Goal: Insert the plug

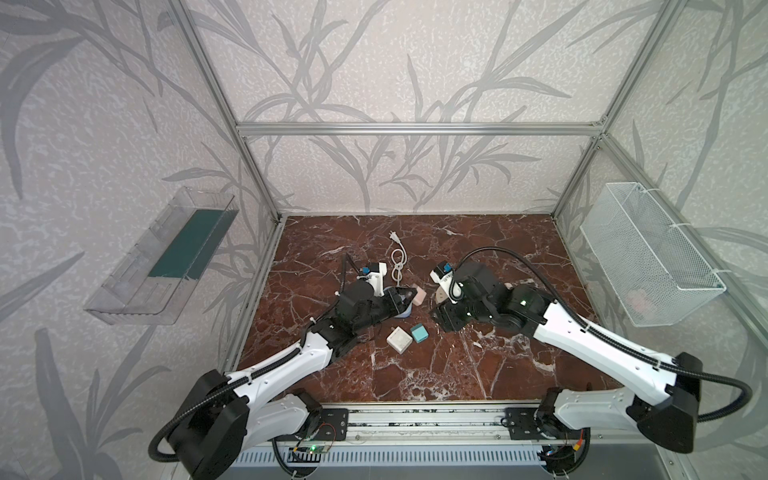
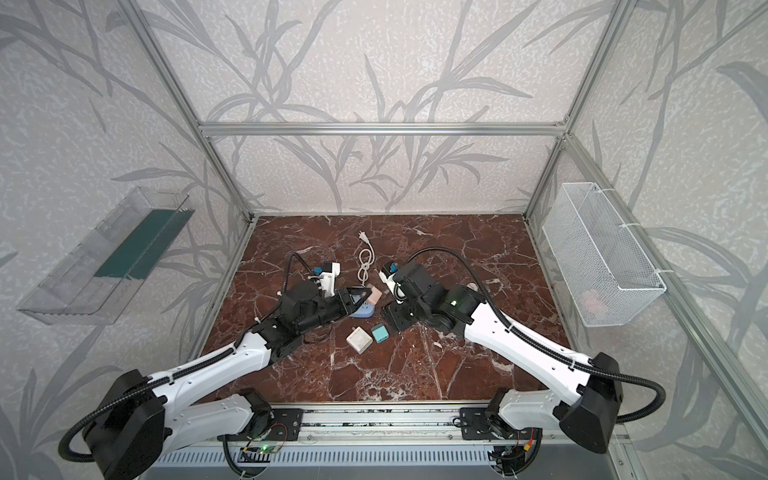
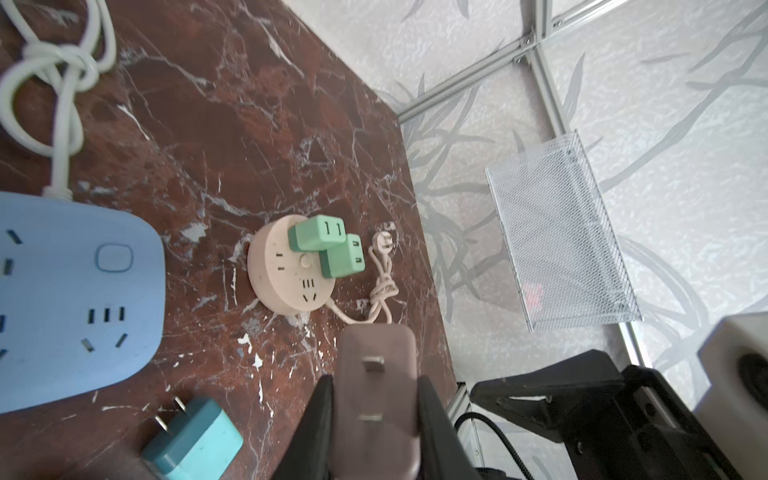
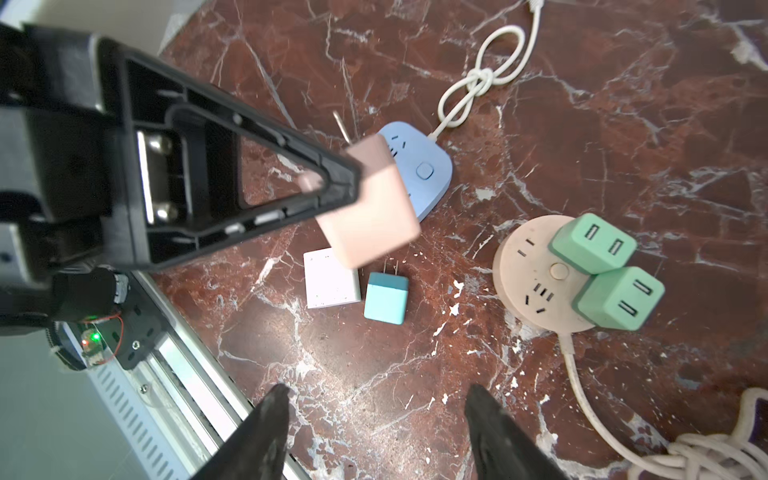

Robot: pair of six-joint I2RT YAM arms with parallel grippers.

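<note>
The red-brown marble tabletop point(image 1: 457, 365) sits inside a wallpapered frame. I see my left gripper point(image 3: 374, 399) pinching the pink plug point(image 4: 370, 208), a pale rounded cube with two flat metal prongs, held in the air by the edge of the blue power strip point(image 4: 419, 166). My right gripper point(image 4: 376, 415) stands spread, holding nothing. I count two strips, the blue one and a round pink strip point(image 4: 536, 274) carrying two green adapters point(image 4: 592, 243). One teal plug point(image 4: 384, 297) and one white plug point(image 4: 330, 278) lie loose.

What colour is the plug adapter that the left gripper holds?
Pale pink. The plug adapter shows best in the right wrist view.
</note>
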